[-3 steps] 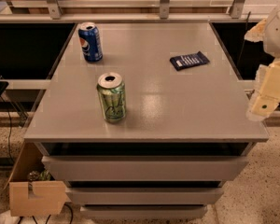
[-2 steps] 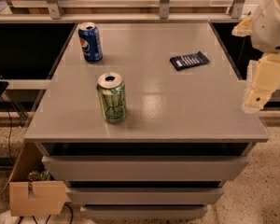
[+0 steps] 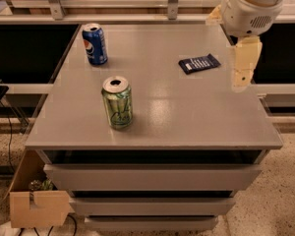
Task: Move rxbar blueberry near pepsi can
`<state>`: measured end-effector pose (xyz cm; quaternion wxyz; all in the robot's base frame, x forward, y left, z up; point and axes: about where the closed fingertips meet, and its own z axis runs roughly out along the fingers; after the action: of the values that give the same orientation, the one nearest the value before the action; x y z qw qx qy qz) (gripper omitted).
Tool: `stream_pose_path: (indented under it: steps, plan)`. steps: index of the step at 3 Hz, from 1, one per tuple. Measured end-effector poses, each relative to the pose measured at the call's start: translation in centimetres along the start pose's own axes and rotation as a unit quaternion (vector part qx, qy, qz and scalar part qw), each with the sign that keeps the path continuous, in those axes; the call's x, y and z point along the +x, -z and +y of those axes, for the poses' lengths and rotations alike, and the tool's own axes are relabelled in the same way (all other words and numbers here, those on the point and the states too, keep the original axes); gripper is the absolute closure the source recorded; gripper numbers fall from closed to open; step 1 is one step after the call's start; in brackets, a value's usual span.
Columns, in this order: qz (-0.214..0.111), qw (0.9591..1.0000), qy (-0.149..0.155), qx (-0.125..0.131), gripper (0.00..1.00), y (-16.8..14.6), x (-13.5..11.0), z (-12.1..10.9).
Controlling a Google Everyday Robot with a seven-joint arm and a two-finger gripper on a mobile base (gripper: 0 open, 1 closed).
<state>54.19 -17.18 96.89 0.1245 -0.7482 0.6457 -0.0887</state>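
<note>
The rxbar blueberry (image 3: 199, 63) is a flat dark navy bar with white lettering, lying at the right rear of the grey table top (image 3: 187, 117). The pepsi can (image 3: 95, 44) is blue with a round red-white-blue logo and stands upright at the left rear. My gripper (image 3: 242, 70) hangs from the white arm at the upper right, above the table's right edge, just right of the bar and apart from it. It holds nothing that I can see.
A green-and-white can (image 3: 118, 102) with a silver top stands upright left of the table's middle, in front of the pepsi can. Drawers (image 3: 152, 177) sit below the table top. A cardboard box (image 3: 37, 200) stands on the floor at the lower left.
My arm and gripper have moved back and to the left, from beside the table's right front edge to a spot close to the bar. The bar and both cans have not moved.
</note>
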Motion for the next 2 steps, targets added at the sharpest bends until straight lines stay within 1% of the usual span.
stream_pose_path:
  steps: [1, 2]
  plan:
    - [0.000, 1.0000, 0.000, 0.002, 0.00, 0.0, 0.0, -0.1]
    - [-0.010, 0.9999, 0.011, 0.002, 0.00, -1.3, -0.6, -2.0]
